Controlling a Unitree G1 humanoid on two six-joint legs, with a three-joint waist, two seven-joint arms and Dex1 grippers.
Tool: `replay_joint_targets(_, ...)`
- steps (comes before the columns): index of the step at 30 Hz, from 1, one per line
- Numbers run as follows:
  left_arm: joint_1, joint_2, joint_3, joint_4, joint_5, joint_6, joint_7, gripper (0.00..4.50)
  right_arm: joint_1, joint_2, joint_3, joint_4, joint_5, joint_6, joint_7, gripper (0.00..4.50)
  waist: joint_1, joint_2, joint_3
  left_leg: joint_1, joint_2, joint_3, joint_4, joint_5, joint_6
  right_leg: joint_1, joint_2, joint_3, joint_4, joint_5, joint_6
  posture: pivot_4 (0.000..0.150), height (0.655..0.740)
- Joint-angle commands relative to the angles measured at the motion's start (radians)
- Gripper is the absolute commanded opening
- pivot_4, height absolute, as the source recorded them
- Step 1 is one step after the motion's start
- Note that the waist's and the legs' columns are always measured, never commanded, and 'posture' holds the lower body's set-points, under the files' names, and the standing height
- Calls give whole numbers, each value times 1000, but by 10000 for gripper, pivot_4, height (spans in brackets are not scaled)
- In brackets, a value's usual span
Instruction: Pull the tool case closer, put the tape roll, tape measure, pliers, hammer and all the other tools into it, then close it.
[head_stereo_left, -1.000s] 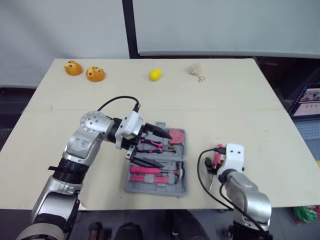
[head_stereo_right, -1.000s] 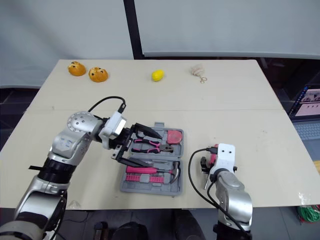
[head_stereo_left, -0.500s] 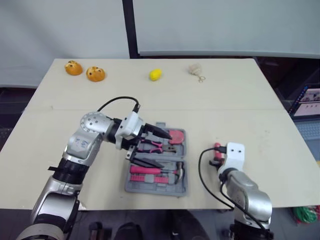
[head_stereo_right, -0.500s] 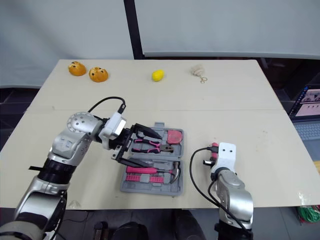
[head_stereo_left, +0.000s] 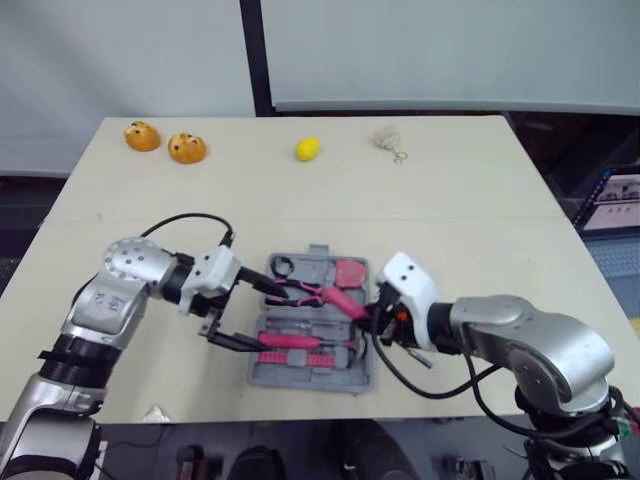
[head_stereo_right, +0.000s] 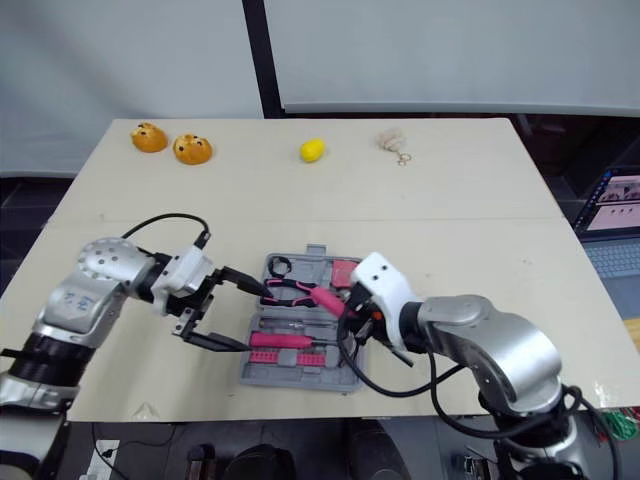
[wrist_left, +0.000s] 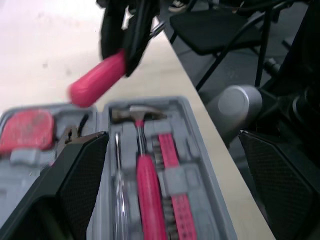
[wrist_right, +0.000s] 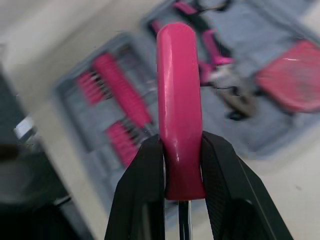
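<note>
Swung in from the right, the right gripper (wrist_right: 181, 145) now hangs over the right edge of the case (head_stereo_left: 310, 381), fingers clamped tight on one pink-handled screwdriver (head_stereo_left: 345, 300) whose handle points left. Drawn back to the case's left side, the left gripper (head_stereo_left: 268, 320) has its jaws spread wide and grips nothing. The open grey case lies near the table's (head_stereo_left: 480, 220) near edge, between both arms, with one hammer (head_stereo_left: 300, 341), one pliers (head_stereo_left: 305, 292) and one red tape measure (head_stereo_left: 350, 270) inside. Along the far edge sit two orange toys (head_stereo_left: 186, 148) at left, one lemon (head_stereo_left: 308, 149) and one beige trinket (head_stereo_left: 388, 137) further right.
</note>
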Motion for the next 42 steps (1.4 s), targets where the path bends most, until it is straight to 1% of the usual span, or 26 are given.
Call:
replay_joint_targets(1,29,36,31,10,12,-48,-54,45000,-68,5,86,47,38,-20,24,4796,-1,0,0,0,0,0,0,0,0,0,0,0,0,0,0,1500,7400)
replay_joint_targets(4,85,65,35,46,49,-149,-50,45000,-150,71,185,143,31,-33,3,4796,-1,0,0,-1,0,0,0,0,1,-1,-1,-1,-1,0,0,1500,7400)
replay_joint_targets(6,114,76,40,42,52,-179,-49,45000,-184,99,246,193,19,-49,-6,4796,-5,0,0,-1,0,1,0,0,1,-2,-1,-1,0,0,0,1500,7400)
replay_joint_targets(11,158,93,40,42,66,-242,-47,45000,-227,182,330,288,4,-63,-34,4796,-8,-1,0,-3,1,1,0,0,1,-3,-2,-3,0,-1,-1,1500,7400)
replay_joint_targets(14,168,102,25,82,101,-329,-62,45000,-245,220,398,337,-12,-78,-44,4796,-10,-1,-1,-3,1,1,1,-1,1,-3,-3,-3,0,0,-1,1500,7400)
replay_joint_targets(16,167,103,16,104,116,-372,-71,45000,-259,222,441,358,-23,-92,-42,4796,-11,-1,-1,-2,1,1,1,0,1,-3,-3,-3,0,0,-1,1500,7400)
replay_joint_targets(27,142,102,-15,129,120,-375,-75,45000,-315,277,556,469,-71,-177,-19,4796,-15,-1,-1,-3,1,2,1,0,1,-4,-3,-3,1,-1,-1,1500,7400)
replay_joint_targets(34,130,122,-22,183,138,-420,-87,45000,-311,264,604,471,-83,-208,0,4796,-15,-1,-1,-3,1,2,1,-1,1,-4,-3,-4,1,-1,-2,1500,7400)
replay_joint_targets(42,132,126,-28,171,131,-420,-74,45000,-287,219,670,468,-117,-260,9,4796,-15,-2,-1,-3,1,2,1,-1,1,-4,-4,-4,1,-1,-2,1500,7400)
